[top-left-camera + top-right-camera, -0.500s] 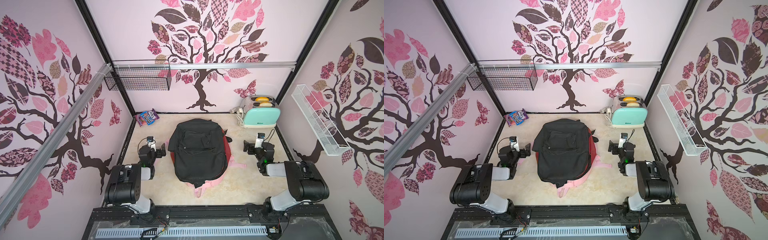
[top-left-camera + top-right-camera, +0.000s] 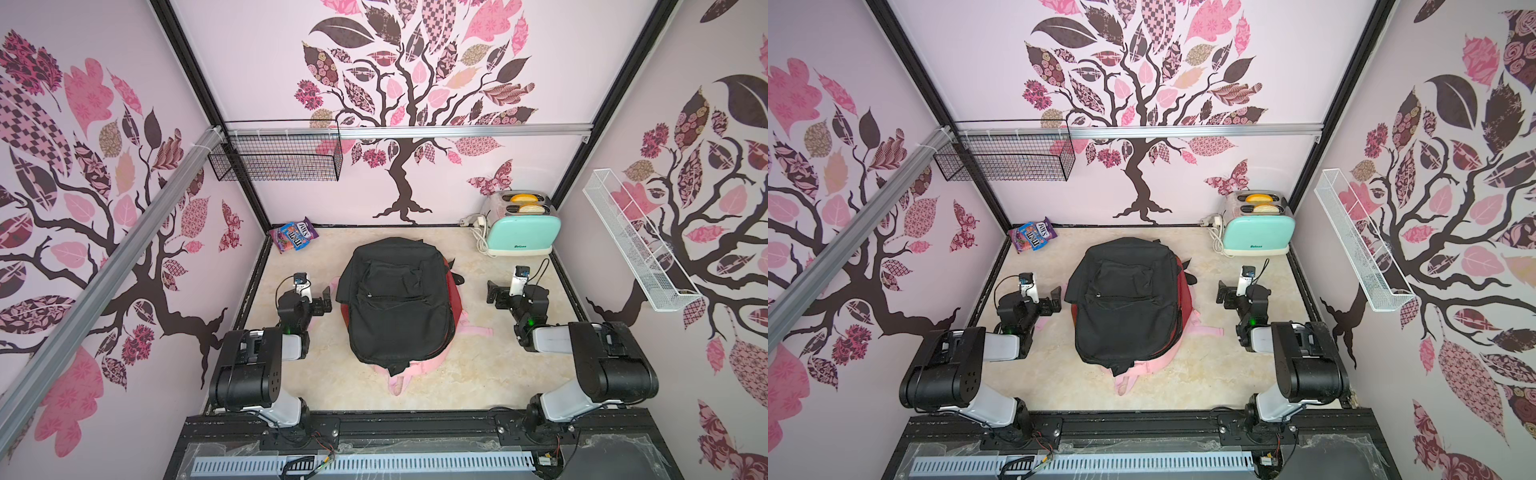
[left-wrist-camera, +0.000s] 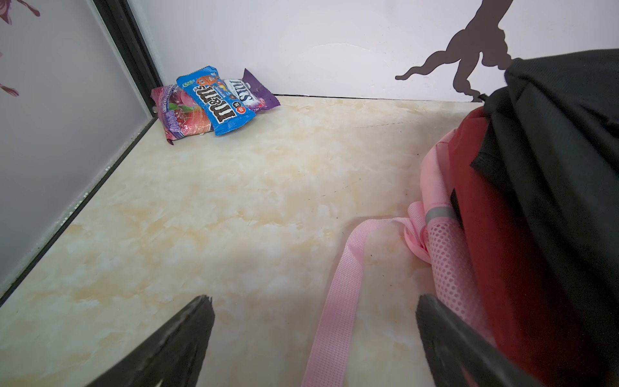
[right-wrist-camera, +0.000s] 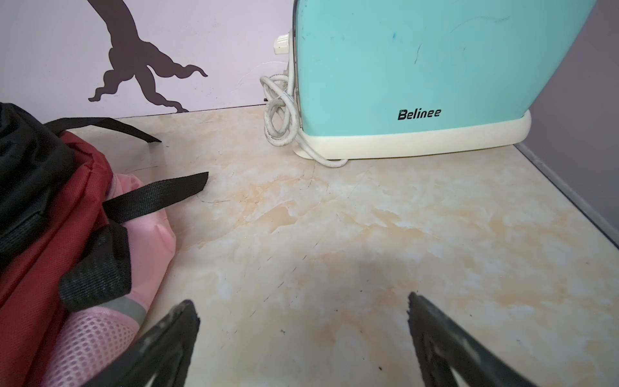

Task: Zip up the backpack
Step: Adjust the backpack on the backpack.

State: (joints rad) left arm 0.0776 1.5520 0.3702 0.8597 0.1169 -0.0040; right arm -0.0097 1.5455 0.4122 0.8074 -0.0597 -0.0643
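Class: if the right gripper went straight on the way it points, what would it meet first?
Ahead of the right gripper: bare table, then probably the mint toaster or its coiled cord; depth unclear.

L pincer (image 3: 315, 300) jaws spread wide, empty, held low, R pincer (image 4: 301, 305) same, wide, empty

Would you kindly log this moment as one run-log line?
left gripper: open, beside backpack | right gripper: open, apart | backpack: lying on table, not gripped

"Belinee" on toaster (image 4: 418, 67); "m&m's" on blue candy packet (image 3: 216, 100).
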